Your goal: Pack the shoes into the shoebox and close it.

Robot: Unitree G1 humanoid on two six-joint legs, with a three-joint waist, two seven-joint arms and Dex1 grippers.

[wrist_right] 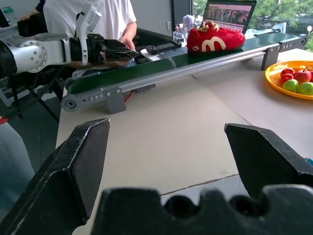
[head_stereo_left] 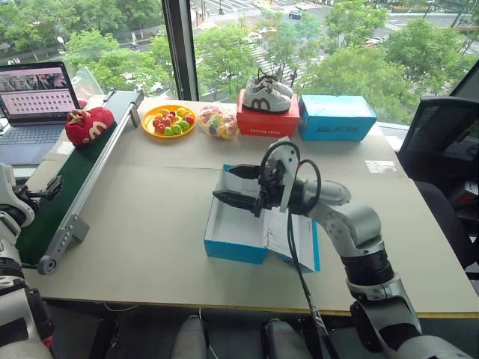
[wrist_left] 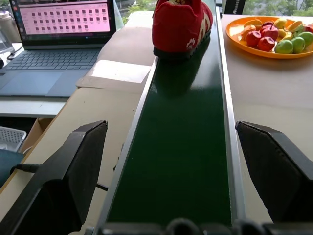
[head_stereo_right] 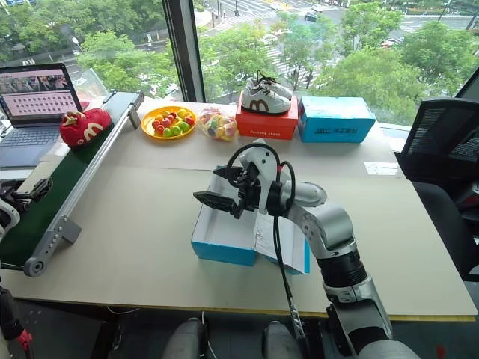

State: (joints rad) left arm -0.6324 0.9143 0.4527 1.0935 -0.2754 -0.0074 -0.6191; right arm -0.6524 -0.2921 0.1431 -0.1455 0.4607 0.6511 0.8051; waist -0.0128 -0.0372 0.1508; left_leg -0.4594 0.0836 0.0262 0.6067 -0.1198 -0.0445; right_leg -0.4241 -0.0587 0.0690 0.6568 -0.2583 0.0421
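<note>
The shoes (head_stereo_left: pixel 89 125) sit on the far end of the green conveyor belt (wrist_left: pixel 181 147), straight ahead of the left claw (wrist_left: pixel 171 171), well apart from it. That left claw hovers at the belt's near end, fingers (wrist_left: pixel 73 171) spread wide, holding nothing. The right claw (head_stereo_left: pixel 236 187) hangs over the shoebox (head_stereo_left: pixel 233 247), pointing across toward the belt, its fingers spread too and empty. The shoebox lies open on the table (head_stereo_left: pixel 150 247) directly below that claw, white inside, with a sheet of paper (head_stereo_left: pixel 284 235) in it. Beyond the right claw, near the window, stand an orange plate of fruit (head_stereo_left: pixel 169 121), a bag of sweets (head_stereo_left: pixel 218 122), a red box (head_stereo_left: pixel 268 118) topped with white-and-grey sneakers (head_stereo_left: pixel 266 95), and another blue box (head_stereo_left: pixel 337 117). A laptop (head_stereo_left: pixel 34 97) sits beside the belt's far end.
</note>
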